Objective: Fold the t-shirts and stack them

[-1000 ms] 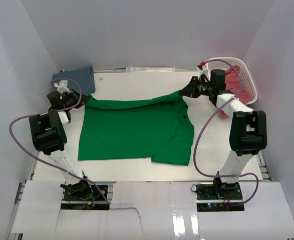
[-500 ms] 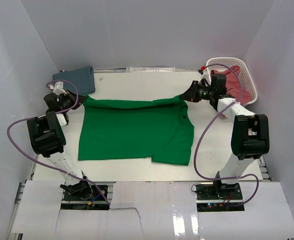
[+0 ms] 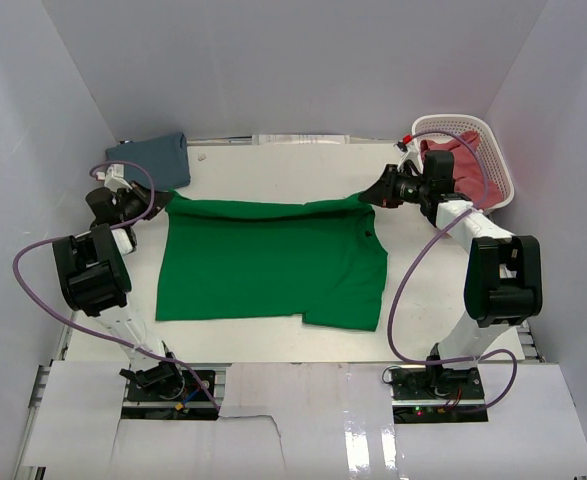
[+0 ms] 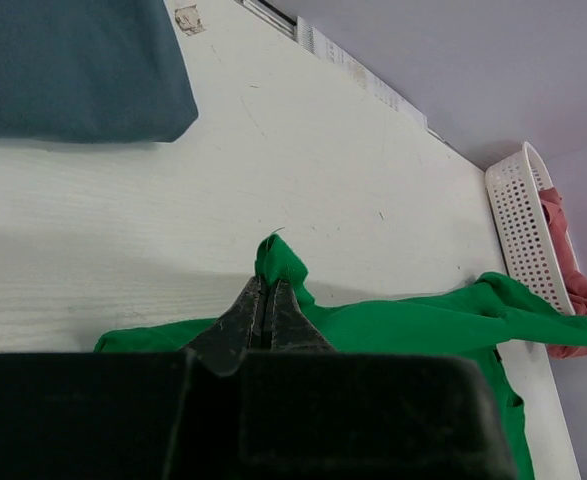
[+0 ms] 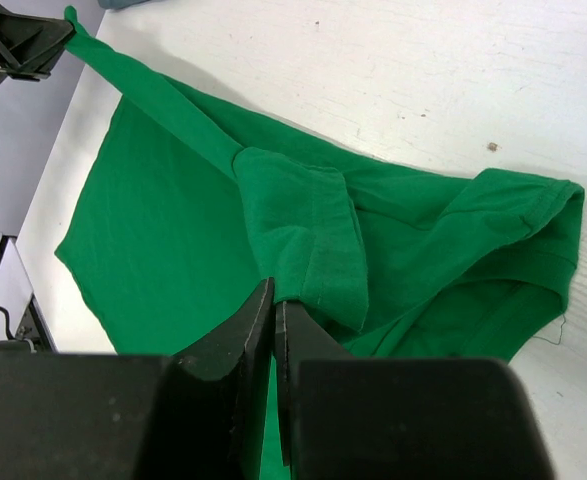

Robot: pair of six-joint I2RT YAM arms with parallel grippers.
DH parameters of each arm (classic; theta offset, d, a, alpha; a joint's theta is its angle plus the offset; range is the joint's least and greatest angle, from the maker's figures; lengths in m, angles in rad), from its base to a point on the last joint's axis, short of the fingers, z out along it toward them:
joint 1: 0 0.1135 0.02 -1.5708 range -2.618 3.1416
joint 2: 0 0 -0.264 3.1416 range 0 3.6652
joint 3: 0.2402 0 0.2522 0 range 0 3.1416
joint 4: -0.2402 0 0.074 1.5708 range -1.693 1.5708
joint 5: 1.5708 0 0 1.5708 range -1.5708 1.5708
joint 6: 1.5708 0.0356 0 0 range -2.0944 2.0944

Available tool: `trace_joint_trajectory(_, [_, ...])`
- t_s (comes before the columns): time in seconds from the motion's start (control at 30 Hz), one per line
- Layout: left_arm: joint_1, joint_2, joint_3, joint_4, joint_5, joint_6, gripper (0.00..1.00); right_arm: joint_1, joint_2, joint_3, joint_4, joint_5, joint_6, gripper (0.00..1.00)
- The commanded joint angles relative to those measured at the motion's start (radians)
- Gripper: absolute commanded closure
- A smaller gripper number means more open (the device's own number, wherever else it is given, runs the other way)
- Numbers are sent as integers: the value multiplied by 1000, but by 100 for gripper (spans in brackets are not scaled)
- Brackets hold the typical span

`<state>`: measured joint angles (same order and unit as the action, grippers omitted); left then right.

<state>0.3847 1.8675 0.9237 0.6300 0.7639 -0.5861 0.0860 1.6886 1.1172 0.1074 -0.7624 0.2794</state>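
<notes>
The bright green t-shirt point(image 3: 273, 260) lies spread on the table, its far edge pulled taut between both grippers. My left gripper point(image 3: 156, 196) is shut on the shirt's far left corner point(image 4: 278, 262). My right gripper point(image 3: 370, 192) is shut on the far right corner, a hemmed fold point(image 5: 308, 250). The slate blue t-shirt point(image 3: 153, 155) lies folded at the far left; it also shows in the left wrist view point(image 4: 73, 65). The pinkish red t-shirt point(image 3: 463, 160) sits in the basket.
A white lattice basket point(image 3: 495, 150) stands at the far right, also in the left wrist view point(image 4: 518, 225). White walls close in the table on three sides. Purple cables loop from both arms. Bare table point(image 3: 273, 170) lies beyond the green shirt.
Both grippers have barely moved, the green shirt's far edge staying much the same. The left gripper stayed nearly in place, the right gripper shifted slightly towards the near side.
</notes>
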Motion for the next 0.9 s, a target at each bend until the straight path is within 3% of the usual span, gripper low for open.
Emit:
trace_joint_trajectory(0.0, [14, -73, -11, 36, 17, -9, 100, -5, -53, -2, 21, -3, -14, 92])
trace_joint_trajectory(0.87, [19, -91, -98, 43, 34, -35, 100, 20, -119, -171, -2, 40, -17, 92])
